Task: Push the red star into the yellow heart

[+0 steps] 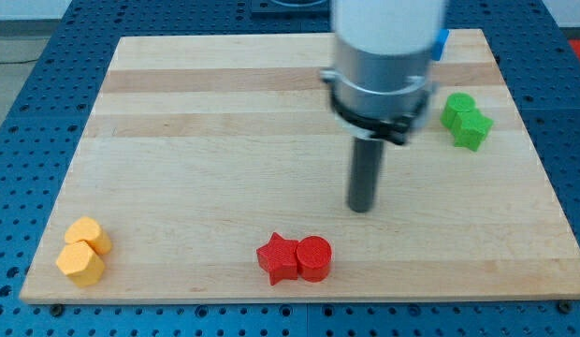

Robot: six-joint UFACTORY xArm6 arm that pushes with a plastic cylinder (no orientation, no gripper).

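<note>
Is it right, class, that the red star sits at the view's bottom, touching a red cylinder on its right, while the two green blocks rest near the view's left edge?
One detail is wrong. The camera view shows the green blocks near the view's right edge, not the left. The rest stands: the red star sits at the view's bottom, touching the red cylinder on its right.

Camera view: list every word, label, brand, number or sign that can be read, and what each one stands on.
None: no readable text anywhere.
Pale wooden board: bare.
Red star block, red cylinder block, yellow blocks, green blocks: unmarked.
White and grey arm housing, my tip: unmarked.
</note>
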